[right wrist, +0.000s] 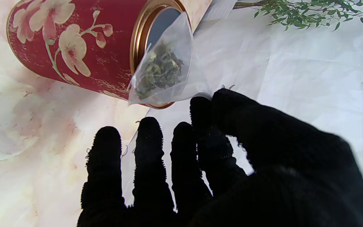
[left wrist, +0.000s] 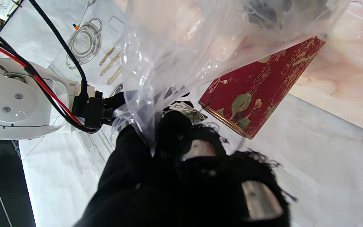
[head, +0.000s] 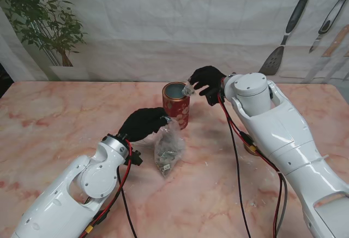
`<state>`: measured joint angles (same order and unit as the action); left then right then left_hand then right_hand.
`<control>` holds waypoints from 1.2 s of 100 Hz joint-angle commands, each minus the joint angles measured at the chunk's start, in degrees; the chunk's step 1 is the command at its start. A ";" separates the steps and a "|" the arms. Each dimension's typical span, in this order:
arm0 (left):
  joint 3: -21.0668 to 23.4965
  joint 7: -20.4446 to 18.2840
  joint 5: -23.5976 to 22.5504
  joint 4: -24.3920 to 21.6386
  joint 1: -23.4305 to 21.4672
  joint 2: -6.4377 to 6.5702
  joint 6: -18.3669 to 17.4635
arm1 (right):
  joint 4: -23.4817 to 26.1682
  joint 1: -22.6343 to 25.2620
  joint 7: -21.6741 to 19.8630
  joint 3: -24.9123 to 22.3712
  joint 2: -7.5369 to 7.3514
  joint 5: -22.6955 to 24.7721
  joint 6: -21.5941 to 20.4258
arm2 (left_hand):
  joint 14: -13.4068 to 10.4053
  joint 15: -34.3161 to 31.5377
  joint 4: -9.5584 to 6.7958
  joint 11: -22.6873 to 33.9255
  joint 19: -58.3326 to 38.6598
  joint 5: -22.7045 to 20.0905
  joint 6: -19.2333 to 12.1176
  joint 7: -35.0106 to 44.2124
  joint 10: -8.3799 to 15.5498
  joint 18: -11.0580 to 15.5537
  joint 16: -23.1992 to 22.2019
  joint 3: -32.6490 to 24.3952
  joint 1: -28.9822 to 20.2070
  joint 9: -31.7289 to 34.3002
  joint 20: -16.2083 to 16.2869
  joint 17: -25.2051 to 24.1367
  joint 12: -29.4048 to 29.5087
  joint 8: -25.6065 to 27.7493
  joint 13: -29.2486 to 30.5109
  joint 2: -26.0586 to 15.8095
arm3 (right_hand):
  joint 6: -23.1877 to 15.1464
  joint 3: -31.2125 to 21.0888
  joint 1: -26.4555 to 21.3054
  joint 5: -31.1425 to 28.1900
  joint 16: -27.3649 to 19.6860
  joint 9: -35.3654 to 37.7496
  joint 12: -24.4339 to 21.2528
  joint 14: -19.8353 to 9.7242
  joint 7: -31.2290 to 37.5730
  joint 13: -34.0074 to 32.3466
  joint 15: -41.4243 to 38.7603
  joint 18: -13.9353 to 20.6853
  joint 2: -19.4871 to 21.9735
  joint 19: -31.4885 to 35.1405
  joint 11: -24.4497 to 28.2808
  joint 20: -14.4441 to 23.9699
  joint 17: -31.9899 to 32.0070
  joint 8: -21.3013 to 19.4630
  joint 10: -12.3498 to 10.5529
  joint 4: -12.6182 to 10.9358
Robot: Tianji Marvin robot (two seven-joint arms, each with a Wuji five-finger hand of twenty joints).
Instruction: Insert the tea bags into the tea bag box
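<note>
Currently, by item:
Tea bag box: red floral tin, upright, lid off, near mid-table; everything else is placed relative to it.
Room: bare marble table all round the tin; its far edge lies close beyond the tin, near the white backdrop.
Tin contents: can't tell, interior reads as a pale blur from the stand view.
Tea bag: clear mesh pouch of green leaf, at the tin's rim on its right side, over the opening.
Right hand: thumb and index pinch the pouch's corner; other three fingers straight and apart.
Plastic bag: clear, more tea bags in its bottom, hanging just nearer to me than the tin, bottom on the table.
Left hand: closed on the bag's top, left of and nearer to me than the tin.
</note>
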<state>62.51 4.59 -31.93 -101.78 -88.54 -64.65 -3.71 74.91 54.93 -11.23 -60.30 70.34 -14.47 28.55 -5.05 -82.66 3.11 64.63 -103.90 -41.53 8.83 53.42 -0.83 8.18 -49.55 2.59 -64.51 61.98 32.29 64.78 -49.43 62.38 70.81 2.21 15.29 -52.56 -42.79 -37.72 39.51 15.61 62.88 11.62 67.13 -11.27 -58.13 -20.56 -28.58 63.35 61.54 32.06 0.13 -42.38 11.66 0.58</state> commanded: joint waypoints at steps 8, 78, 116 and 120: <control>0.19 -0.83 0.18 -0.56 -0.14 0.07 -0.13 | -1.11 -1.31 -0.51 1.16 0.94 0.17 -0.09 | 5.17 -2.40 -1.40 3.84 -13.77 -4.63 11.64 7.82 -2.49 11.98 -0.87 -1.12 -3.66 1.87 -0.55 -1.01 -2.09 1.90 1.98 -2.64 | -0.38 -1.30 -1.49 -1.26 0.82 0.62 0.96 0.38 -0.01 -0.74 -1.81 1.34 0.11 0.99 -0.01 0.41 -0.38 -0.46 -0.02 1.31; 0.38 -1.06 0.30 -0.47 -0.15 0.11 -0.28 | -6.07 -4.48 1.73 3.83 3.06 -1.04 0.13 | 5.17 -2.40 -1.39 3.84 -13.77 -4.67 11.65 7.81 -2.49 11.98 -0.88 -1.12 -3.71 1.85 -0.55 -1.01 -2.10 1.93 1.98 -2.69 | -1.35 0.38 -1.44 -1.99 1.30 2.04 1.12 0.46 -0.58 -1.96 -2.24 1.37 0.20 0.93 0.30 0.84 -1.02 1.79 -0.25 1.71; 0.50 -1.12 0.49 -0.34 -0.20 0.12 -0.49 | -8.63 -6.02 3.19 5.33 4.67 -2.89 0.52 | 5.23 -2.36 -1.39 3.82 -13.77 -4.65 11.62 7.79 -2.59 11.98 -0.88 -1.11 -3.74 1.82 -0.55 -1.01 -2.11 1.94 1.97 -2.65 | -2.98 3.38 -1.04 -2.77 1.76 3.50 0.87 0.25 -1.53 -3.28 -2.88 1.59 0.13 1.05 0.69 1.20 -1.54 6.45 -0.65 2.97; 0.50 -1.13 0.50 -0.32 -0.21 0.13 -0.55 | -8.79 -5.99 3.99 5.42 4.96 -3.11 0.71 | 5.23 -2.36 -1.38 3.82 -13.77 -4.62 11.64 7.79 -2.43 11.98 -0.88 -1.10 -3.70 1.80 -0.55 -1.01 -2.11 1.94 1.97 -2.69 | -2.77 3.27 -0.98 -3.10 1.80 3.69 0.69 0.45 -1.38 -3.39 -2.90 1.40 -0.01 1.07 0.66 1.26 -1.53 7.53 -0.51 3.30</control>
<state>62.99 4.27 -31.72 -101.85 -88.82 -64.54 -4.05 66.17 48.85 -7.69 -54.99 74.32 -17.12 28.92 -5.05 -82.66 3.12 64.62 -103.90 -41.53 8.83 53.42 -0.84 8.18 -49.55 2.59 -64.51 61.98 32.29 64.78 -49.43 62.38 70.81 2.21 13.69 -50.00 -42.81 -39.20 40.87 18.40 62.99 12.28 65.31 -13.32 -60.17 -20.04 -28.10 63.35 61.60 32.21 -1.17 -36.21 11.63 1.69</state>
